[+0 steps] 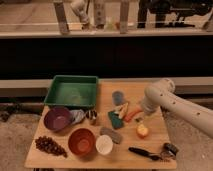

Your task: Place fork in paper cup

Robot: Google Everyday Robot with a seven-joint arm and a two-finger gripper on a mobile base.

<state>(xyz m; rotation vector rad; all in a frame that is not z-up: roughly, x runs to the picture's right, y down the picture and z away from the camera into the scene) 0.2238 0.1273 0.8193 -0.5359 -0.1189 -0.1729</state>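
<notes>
Task status: no step is completed as far as can be seen. The fork (121, 108) lies on the worktop (155, 142), just beside the carrot (132, 115) and well apart from the paper cup (104, 145) (the cup stands near the front edge, beside the orange-brown bowl (81, 141)). The claw (139, 117) hangs low, just right of the carrot; whether it is open or closed cannot be told. Remaining steps: grasp, carry, insert. The worktop is light wood and crowded. A dark wall (100, 55) runs behind it.
</notes>
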